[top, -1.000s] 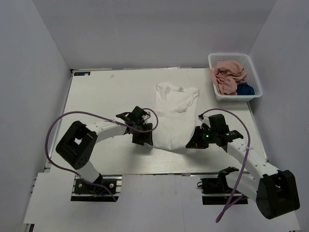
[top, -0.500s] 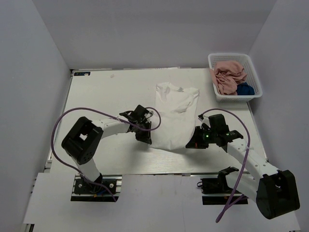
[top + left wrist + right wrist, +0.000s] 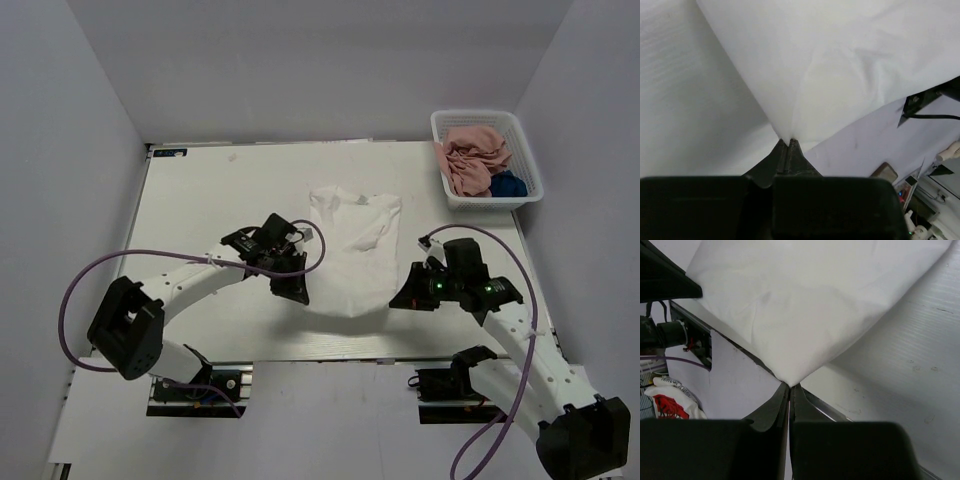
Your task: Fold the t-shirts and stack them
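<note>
Shirt on table centre; basket far right, seemingly holding two shirts.

basket: white plastic lattice, far right table corner | table: white, walls on three sides | label: far left corner

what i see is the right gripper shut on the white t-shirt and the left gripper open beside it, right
No: the left gripper is shut too, pinching the white t-shirt, as the left wrist view shows. The right gripper is shut on it.
</note>
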You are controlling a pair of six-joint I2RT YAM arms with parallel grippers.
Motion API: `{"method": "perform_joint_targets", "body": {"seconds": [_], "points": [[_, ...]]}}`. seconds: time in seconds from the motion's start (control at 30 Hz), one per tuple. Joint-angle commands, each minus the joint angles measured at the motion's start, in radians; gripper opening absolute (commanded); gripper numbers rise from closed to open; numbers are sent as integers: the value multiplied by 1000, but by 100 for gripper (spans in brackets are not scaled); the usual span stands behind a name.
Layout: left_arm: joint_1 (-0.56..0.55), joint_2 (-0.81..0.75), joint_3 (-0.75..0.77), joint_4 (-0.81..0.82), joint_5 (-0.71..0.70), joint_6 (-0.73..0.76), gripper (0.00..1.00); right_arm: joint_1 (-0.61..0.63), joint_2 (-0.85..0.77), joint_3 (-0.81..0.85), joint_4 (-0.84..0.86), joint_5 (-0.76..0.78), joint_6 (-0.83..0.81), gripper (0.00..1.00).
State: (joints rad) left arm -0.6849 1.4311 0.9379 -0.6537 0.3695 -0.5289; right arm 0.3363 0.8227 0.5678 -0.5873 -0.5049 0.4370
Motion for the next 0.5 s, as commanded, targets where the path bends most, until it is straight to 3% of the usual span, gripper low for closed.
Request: {"method": "perform_joint_targets", "body": {"seconds": [0.0,0.13,0.47], "points": [[-5,-29,73,-92,31,4,0,1,-8,75,-25,-35,-12,0],[7,-17,169,-83,43,17,0,0,74,160,-34,40,-21,0],[34,132,406,-84,-273,-95,0,-37,245,356,29,236,-35,0]]}}
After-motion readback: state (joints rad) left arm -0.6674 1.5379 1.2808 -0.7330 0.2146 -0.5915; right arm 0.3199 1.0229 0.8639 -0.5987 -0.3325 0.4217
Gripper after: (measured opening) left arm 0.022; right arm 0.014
